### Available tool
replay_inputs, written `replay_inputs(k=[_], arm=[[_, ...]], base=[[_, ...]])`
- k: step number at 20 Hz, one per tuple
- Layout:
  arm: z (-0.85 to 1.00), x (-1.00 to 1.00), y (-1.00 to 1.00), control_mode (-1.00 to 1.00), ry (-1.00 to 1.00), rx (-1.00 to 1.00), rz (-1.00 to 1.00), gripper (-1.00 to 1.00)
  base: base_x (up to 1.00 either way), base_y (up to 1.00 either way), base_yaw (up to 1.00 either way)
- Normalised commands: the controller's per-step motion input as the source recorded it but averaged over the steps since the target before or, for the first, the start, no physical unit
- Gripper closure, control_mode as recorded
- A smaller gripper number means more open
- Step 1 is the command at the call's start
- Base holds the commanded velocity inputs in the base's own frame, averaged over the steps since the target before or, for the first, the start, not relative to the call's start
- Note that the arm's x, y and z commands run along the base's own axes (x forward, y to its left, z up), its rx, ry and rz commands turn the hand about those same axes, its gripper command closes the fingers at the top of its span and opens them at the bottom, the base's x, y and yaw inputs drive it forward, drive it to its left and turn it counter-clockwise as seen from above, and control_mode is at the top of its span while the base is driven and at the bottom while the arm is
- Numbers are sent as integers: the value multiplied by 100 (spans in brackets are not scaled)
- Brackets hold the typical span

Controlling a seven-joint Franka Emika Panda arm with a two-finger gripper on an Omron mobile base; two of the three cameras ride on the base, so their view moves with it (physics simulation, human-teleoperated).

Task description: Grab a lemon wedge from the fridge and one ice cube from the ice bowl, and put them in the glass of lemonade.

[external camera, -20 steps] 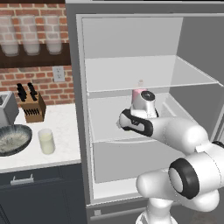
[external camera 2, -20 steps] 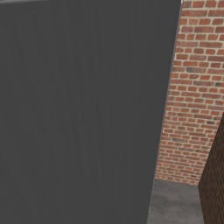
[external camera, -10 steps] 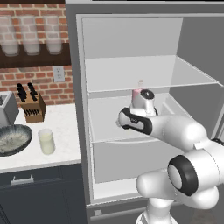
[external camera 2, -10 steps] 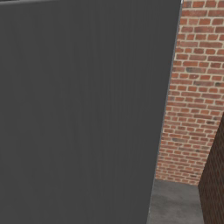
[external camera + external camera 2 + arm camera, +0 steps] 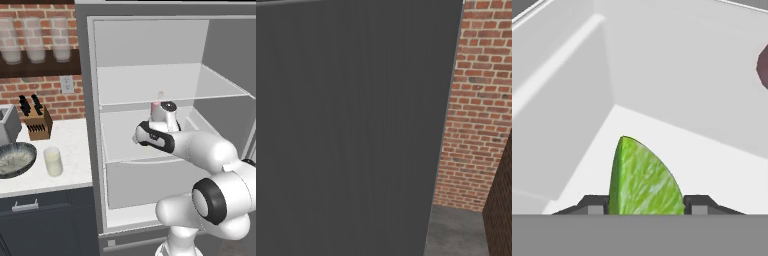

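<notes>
The lemon wedge point(image 5: 643, 177), bright green, stands on the white fridge shelf between my two dark fingertips point(image 5: 594, 205). My gripper point(image 5: 644, 206) is shut on it, with a tip against each side. In the left base view my hand point(image 5: 163, 113) reaches into the open fridge point(image 5: 150, 50) over the middle shelf and hides the wedge. On the counter to the left stand the glass of lemonade point(image 5: 53, 161) and the dark ice bowl point(image 5: 15, 160).
A pink bottle point(image 5: 157, 101) stands just behind my hand, and a dark purplish-red rounded thing shows at the hand view's right edge. The dark fridge door point(image 5: 346, 125) blocks the right base view. A toaster point(image 5: 7, 125), knife block point(image 5: 36, 122) and shelved frosted glasses point(image 5: 35, 40) sit at left.
My hand has edged slightly up and further into the fridge over the middle shelf. The counter things have not moved.
</notes>
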Motion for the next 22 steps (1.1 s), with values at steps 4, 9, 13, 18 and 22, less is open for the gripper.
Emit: replay_inputs(k=[4, 9, 13, 18, 22], arm=[[0, -5, 0, -100, 0, 0, 0, 100], [0, -9, 0, -100, 0, 0, 0, 100], [1, -71, 0, -100, 0, 0, 0, 100], [23, -89, 0, -100, 0, 1, 0, 100], [70, -61, 0, -100, 3, 0, 0, 100]], base=[[0, 0, 0], [0, 0, 0], [0, 0, 0], [0, 0, 0], [0, 0, 0]])
